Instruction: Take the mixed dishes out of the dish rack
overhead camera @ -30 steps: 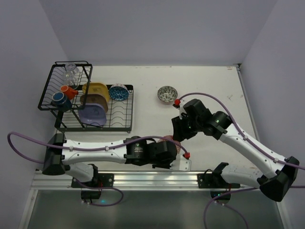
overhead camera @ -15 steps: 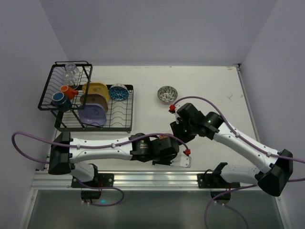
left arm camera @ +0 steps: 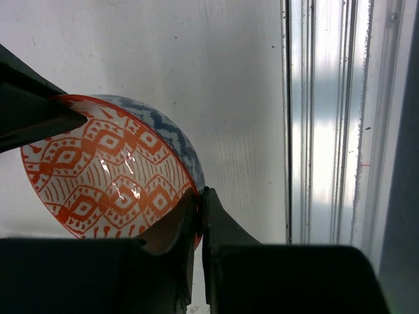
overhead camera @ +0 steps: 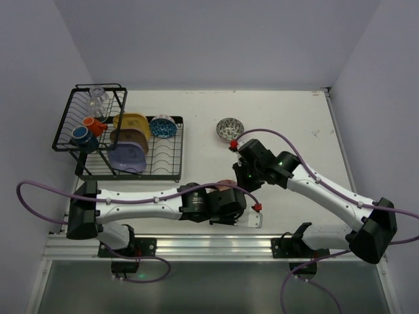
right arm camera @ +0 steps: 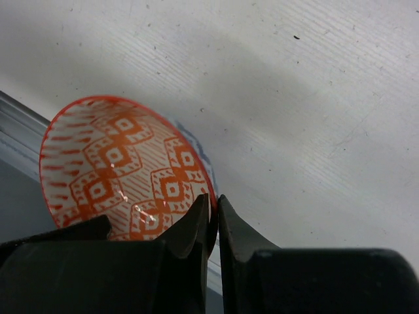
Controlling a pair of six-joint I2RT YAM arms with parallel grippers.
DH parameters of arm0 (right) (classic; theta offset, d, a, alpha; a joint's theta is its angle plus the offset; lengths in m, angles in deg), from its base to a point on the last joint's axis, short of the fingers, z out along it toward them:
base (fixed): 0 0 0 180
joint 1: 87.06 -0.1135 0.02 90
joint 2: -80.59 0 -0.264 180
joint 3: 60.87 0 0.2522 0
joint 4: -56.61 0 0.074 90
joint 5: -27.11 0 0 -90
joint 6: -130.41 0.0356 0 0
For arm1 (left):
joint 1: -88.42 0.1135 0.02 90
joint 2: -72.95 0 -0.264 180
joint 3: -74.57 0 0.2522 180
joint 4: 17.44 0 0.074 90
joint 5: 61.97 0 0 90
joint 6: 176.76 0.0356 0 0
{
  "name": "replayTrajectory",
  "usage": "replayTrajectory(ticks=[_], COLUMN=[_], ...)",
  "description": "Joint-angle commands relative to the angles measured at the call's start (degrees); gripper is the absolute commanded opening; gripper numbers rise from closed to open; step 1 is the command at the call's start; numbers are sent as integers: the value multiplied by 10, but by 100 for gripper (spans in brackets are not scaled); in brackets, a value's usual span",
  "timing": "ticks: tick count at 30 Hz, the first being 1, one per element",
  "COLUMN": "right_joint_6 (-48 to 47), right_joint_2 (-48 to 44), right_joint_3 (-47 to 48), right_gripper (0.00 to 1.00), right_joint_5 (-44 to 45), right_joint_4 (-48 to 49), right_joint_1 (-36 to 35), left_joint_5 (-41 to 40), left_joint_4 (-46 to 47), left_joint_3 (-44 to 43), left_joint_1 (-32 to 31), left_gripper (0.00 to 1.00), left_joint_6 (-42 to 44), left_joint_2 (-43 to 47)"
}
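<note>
A reddish patterned bowl (left arm camera: 111, 170) (right arm camera: 118, 163) hangs tilted just above the table's near edge, and little of it (overhead camera: 226, 188) shows between the two grippers in the top view. My left gripper (left arm camera: 200, 196) (overhead camera: 230, 198) is starting to open at its rim. My right gripper (right arm camera: 213, 204) (overhead camera: 241, 182) is shut on the rim at the opposite side. The dish rack (overhead camera: 167, 171) stands at the far left, holding a yellow plate (overhead camera: 134, 122), a tan plate (overhead camera: 131, 137), a lavender plate (overhead camera: 126, 157), a blue-white bowl (overhead camera: 163, 126), an orange mug (overhead camera: 95, 125), a dark mug (overhead camera: 82, 135) and a clear glass (overhead camera: 98, 99).
A speckled bowl (overhead camera: 230, 129) sits on the white table behind the right gripper. The metal rail (overhead camera: 216, 245) along the table's near edge runs close under the held bowl. Walls close in the table at left, right and back.
My right gripper has swung left and down to the reddish bowl and shut on its rim. The left gripper shifted slightly with the bowl, then started to open.
</note>
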State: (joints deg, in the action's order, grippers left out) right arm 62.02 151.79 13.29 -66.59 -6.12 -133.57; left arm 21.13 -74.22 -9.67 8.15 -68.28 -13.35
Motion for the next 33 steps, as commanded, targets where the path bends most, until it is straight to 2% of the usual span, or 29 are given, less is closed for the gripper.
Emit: replayTrajectory(ticks=[1,2,4,6,7,10,11,14,15,18,21,24,25,27,29,33], right_joint_6=[5,7,14,19,20,25,27,21,19,10,16,31,38,48,63,85], right_joint_2=[-11,-12,-12,-7,-4,2,3,-2,-2,4,29,74,111,153,208,269], right_joint_3=[11,13,19,29,31,37,38,43,50,71,100,144,161,219,251,296], right_gripper=[0,0,0,0,0,0,0,0,0,0,0,0,0,0,0,0], right_joint_5=[1,5,16,28,30,36,36,31,20,21,13,14,17,19,12,25], right_joint_4=[12,14,20,24,26,33,34,48,53,66,99,149,157,165,175,225], right_joint_1=[-3,-2,0,4,8,33,43,97,134,200,246,265,265,266,266,266], left_joint_5=[-72,-106,-142,-175,-184,-225,-268,-353,-369,-383,-383,-429,-442,-439,-403,-411], left_joint_4=[31,48,63,75,77,87,99,79,59,-1,-14,3,30,74,119,127], left_joint_3=[6,10,24,33,35,45,52,47,40,35,54,75,87,105,124,126], left_joint_1=[4,5,4,5,5,6,6,6,6,13,24,49,79,114,169,206], left_gripper=[23,30,51,66,99,100,100,100,100,100,100,100,100,100,100,100], left_joint_6=[7,3,-9,-20,-26,-59,-74,-162,-226,-314,-355,-382,-386,-392,-389,-377], left_joint_2=[11,17,24,32,34,46,53,56,54,63,92,140,171,207,254,289])
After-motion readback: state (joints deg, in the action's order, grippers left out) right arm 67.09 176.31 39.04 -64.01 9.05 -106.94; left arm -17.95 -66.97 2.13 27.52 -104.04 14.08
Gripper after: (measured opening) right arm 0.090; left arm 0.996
